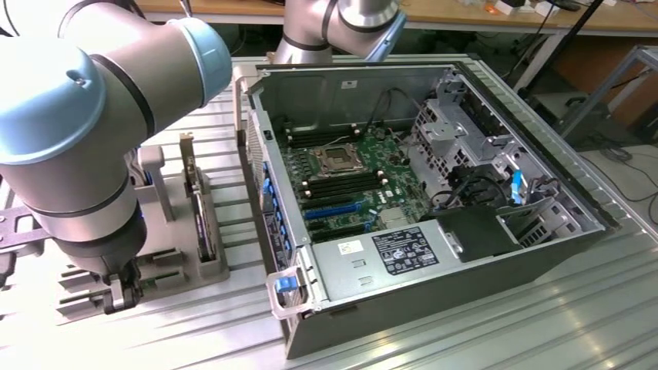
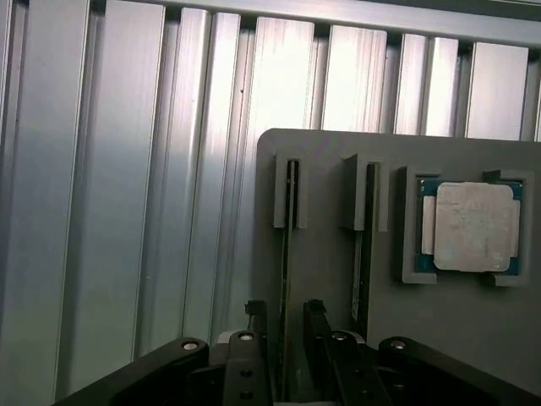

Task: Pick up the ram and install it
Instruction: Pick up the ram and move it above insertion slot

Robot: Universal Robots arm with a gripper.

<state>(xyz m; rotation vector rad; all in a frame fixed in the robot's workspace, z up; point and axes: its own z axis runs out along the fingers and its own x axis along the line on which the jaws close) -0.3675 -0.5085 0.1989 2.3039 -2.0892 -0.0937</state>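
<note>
Here, at the pick-up step, spread fingers (image 2: 256, 334) straddle the ram (image 2: 290, 254), standing edge-on in a gray holder (image 2: 473, 338) on the counter (image 2: 101, 211). Gripping likely calls for a square, centered pinch.

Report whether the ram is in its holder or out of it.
In. The ram stands on edge in a slot of the gray holder, with the open gripper straddling its middle.
</note>
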